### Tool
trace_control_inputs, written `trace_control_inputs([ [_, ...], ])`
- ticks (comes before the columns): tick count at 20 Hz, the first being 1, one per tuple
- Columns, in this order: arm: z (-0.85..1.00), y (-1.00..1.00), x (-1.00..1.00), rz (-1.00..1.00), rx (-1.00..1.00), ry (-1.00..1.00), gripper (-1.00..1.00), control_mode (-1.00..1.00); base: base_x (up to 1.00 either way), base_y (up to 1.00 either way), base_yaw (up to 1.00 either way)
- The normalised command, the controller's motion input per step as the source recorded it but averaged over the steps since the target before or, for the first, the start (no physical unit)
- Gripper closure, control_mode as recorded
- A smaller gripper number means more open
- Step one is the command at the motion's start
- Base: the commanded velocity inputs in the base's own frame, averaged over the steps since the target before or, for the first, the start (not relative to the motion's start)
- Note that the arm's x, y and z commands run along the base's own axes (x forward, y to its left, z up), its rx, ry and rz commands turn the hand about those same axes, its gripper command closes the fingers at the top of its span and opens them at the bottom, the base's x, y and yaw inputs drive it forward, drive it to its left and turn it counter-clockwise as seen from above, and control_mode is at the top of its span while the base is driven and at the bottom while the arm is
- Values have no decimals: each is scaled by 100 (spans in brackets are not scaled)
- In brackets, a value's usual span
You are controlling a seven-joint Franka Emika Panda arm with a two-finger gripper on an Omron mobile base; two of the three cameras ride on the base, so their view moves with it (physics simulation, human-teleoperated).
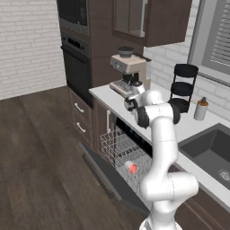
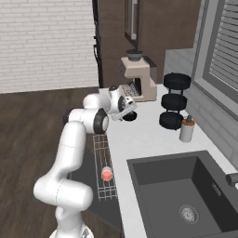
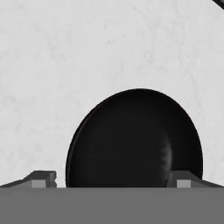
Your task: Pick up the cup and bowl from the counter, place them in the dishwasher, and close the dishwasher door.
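Long pale worktop (image 2: 148, 135) running from centre to lower right of the right base view, dark sink sunk into its lower right. Below its edge, dishwasher door (image 1: 101, 173) folded down flat, lower centre of the left base view, wire rack (image 1: 123, 155) pulled out above it. Cup (image 1: 131, 167) already lying in that rack, red top showing, so half of the loading judged done. Bowl (image 3: 133, 140) black, shallow, round, resting on the worktop in the lower centre of the hand view, just in front of the coffee machine's foot in the right base view. Pincer (image 3: 111, 180) spread wide, one tip at the left rim of the bowl, the other over its right rim, nothing held. Bowl probably light and rigid, with a smooth, slippery-looking curved wall; a squeeze across the full width likely to slide off. Better taken at the rim, one finger inside and one outside, then carried level to the rack.
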Motion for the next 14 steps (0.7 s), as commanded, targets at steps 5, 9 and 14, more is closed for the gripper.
trace_control_inputs([
  [5,-43,5,7,0,1,0,100,-100,0,0,0],
  [9,-48,28,-13,0,0,0,100,-100,0,0,0],
  [14,-30,35,-33,0,0,0,100,-100,0,0,0],
])
